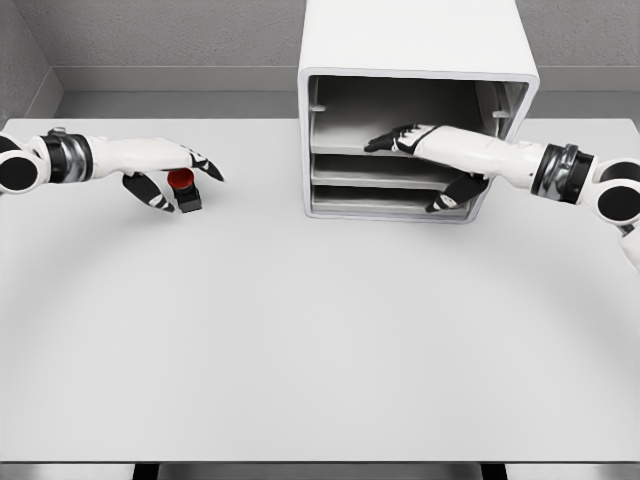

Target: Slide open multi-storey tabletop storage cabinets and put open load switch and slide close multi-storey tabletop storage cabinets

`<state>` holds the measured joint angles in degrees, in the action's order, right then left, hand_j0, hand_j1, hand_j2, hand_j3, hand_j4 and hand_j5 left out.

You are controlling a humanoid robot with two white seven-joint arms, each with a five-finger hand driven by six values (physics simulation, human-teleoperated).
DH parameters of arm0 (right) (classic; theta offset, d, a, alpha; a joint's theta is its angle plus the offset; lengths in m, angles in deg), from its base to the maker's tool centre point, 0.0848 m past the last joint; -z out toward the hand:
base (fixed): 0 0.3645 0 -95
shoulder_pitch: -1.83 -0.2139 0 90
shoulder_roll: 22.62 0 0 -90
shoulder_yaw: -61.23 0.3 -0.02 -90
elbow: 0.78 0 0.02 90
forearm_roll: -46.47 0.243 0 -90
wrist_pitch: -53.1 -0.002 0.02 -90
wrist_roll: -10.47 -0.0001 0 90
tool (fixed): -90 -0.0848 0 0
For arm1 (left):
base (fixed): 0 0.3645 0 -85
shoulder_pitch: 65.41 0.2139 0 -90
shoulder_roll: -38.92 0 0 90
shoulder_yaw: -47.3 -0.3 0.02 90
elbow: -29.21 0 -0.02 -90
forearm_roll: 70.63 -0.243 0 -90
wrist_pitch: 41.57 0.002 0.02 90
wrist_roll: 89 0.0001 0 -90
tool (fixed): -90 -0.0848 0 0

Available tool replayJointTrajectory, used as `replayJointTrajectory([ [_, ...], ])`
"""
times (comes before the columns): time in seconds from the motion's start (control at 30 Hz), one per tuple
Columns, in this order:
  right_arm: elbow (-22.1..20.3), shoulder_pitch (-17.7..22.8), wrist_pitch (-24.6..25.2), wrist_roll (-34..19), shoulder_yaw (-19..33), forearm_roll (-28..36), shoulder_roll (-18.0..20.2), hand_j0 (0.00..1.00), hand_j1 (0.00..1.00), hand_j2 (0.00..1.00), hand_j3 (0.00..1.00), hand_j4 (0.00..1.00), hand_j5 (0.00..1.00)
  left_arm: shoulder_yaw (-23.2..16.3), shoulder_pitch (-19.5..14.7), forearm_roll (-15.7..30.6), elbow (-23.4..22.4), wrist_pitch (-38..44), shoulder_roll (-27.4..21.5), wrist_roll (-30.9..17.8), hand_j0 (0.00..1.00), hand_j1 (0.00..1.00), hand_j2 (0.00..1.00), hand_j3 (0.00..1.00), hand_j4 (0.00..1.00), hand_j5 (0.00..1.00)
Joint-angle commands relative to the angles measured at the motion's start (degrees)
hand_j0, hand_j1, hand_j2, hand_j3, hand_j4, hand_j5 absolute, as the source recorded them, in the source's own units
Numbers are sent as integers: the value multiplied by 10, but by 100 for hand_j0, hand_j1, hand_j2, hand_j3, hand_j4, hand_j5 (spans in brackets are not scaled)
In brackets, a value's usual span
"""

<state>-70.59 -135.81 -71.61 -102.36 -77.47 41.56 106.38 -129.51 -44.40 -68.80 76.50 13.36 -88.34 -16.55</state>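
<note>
1. The left hand (170, 172) hovers over the red-buttoned switch (184, 188) on the tabletop (320, 340) – fingers and thumb spread on either side of it, whether gripping I cannot tell.
2. The right hand (420, 145) reaches into the open cabinet (415, 110) – fingers extended over a shelf.

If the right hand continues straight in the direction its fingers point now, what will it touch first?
Probably the cabinet's left inner wall: the right hand points leftward inside the top compartment. Depth is unclear.
</note>
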Motion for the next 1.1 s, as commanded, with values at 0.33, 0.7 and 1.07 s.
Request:
replayJointTrajectory([
  [0.33, -103, 11, -3, -4, 2, -7, 59, 100, 100, 100, 100, 100, 100, 1, 1, 1, -12, 1, 12, 1, 76, 76, 76, 76, 76, 76],
  [0.7, -234, 74, -3, -2, 48, -5, 124, 100, 100, 100, 100, 100, 100, 2, 1, -3, -12, 1, 10, -3, 55, 55, 55, 55, 55, 55],
  [1.07, -266, 104, -3, 3, 79, -3, 144, 100, 100, 100, 100, 100, 100, 2, 0, -5, -20, 1, 9, -6, 39, 39, 39, 39, 39, 39],
])
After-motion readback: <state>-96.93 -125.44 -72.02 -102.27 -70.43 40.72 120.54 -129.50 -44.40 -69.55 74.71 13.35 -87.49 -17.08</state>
